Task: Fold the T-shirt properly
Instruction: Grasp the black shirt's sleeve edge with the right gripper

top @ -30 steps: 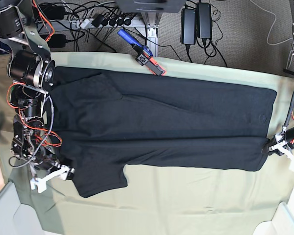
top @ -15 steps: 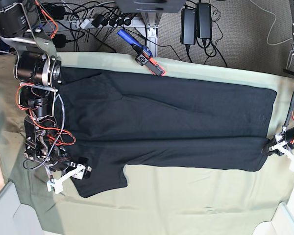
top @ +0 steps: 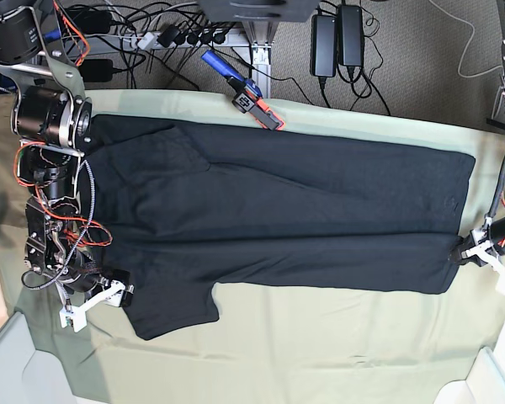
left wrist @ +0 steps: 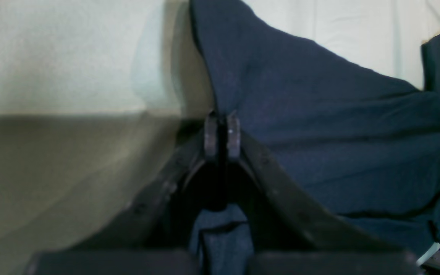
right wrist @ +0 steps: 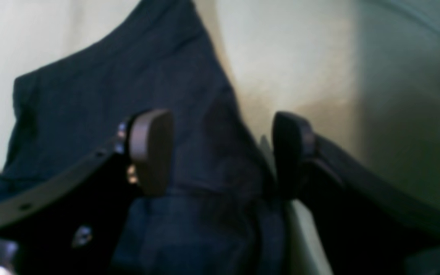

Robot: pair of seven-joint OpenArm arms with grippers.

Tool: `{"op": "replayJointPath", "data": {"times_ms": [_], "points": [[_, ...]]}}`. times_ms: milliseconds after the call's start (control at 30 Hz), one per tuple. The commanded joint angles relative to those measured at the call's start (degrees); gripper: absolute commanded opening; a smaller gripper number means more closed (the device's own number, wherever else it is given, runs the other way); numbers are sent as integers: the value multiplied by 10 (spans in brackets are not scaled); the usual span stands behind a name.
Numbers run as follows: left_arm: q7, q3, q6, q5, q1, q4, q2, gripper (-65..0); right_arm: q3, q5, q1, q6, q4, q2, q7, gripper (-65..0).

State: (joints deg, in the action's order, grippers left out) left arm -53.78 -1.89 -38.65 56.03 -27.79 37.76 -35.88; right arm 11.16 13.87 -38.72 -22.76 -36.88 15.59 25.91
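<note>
Currently the T-shirt (top: 278, 223) lies spread flat, plain side up, across the pale green cloth (top: 320, 353) covering the desk, with one sleeve projecting toward the right gripper (right wrist: 220, 152).

Step in hand, as judged: securing both ends of one long edge so the garment can be lifted and folded over lengthwise. To do it well, the right gripper should close only once fabric sits fully between its pads, taking the shirt layers and not the cloth beneath; both arms should then rise together and travel level, keeping the held edge taut so the fold line falls straight.

Left gripper (left wrist: 222, 133): jaws pressed together, pinching a corner of the shirt's hem. Dark fabric rises directly ahead of the tips and bunches behind them, inside the frame.

Right gripper: jaws spread wide, nothing gripped. The sleeve edge lies between the pads (right wrist: 151, 151), with bare cloth just outside the far pad. Whether either pad touches the fabric cannot be confirmed; the wrist view is blurred.
</note>
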Motion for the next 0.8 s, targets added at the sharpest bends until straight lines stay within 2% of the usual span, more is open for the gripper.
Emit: {"op": "replayJointPath", "data": {"times_ms": [0, 300, 767], "points": [[7, -3, -13, 10, -16, 10, -13, -650, 6, -1, -17, -29, -9, 10, -16, -241], [8, -3, -13, 12, -16, 10, -13, -650, 29, -5, 11, -28, -9, 13, -24, -241], [8, -3, -13, 17, -16, 10, -13, -650, 28, 7, 19, -30, -19, -22, -30, -241]]}}
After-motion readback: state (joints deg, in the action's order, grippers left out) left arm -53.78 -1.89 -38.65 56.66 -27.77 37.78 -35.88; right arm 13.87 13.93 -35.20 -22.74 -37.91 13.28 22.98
